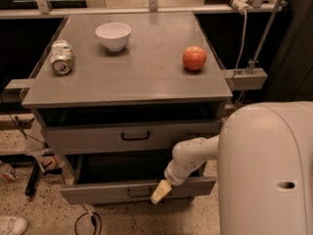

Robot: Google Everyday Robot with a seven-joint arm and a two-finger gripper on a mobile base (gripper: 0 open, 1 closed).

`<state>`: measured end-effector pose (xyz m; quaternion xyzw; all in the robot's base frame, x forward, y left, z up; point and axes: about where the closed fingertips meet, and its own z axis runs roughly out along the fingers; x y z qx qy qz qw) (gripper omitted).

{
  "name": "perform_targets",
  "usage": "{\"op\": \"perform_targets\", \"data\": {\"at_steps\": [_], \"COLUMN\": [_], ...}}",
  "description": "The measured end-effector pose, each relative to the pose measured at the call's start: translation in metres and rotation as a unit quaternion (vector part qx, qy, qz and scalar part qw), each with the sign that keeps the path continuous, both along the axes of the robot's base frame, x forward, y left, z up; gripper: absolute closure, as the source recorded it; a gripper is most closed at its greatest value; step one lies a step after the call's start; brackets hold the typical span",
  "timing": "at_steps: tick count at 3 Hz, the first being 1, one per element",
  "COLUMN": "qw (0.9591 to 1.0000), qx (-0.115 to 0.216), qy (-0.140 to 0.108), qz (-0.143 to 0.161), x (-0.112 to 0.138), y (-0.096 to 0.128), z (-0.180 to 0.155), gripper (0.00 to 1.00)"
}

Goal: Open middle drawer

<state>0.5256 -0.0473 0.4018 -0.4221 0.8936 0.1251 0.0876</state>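
Note:
The middle drawer (pixel 98 194) is the lower grey front in view, with a small black bar handle (pixel 139 193). It stands pulled out toward me, and its dark inside shows behind the front. My gripper (pixel 160 192), with a pale yellow tip on a white arm (pixel 188 159), sits at this drawer's front, just right of the handle. The arm reaches in from the right and hides part of the front.
Above it is another grey drawer (pixel 88 138) with a black handle (pixel 135 136). On the cabinet top (pixel 146 77) lie a crushed can (pixel 61 57), a white bowl (pixel 113 35) and a red apple (pixel 194 58). My white body (pixel 266 170) fills the lower right. Cables lie on the floor at left.

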Motion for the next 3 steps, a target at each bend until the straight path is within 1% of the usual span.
{"op": "perform_targets", "data": {"at_steps": [1, 2, 3], "qw": [0.9994, 0.9994, 0.9983], "qx": [-0.020, -0.020, -0.027], "qy": [0.023, 0.023, 0.034], "qz": [-0.017, -0.017, -0.038], "x": [-0.019, -0.019, -0.053], "y": [-0.018, -0.018, -0.037], "z": [-0.011, -0.010, -0.009], "gripper": [0.00, 0.00, 0.00]}}
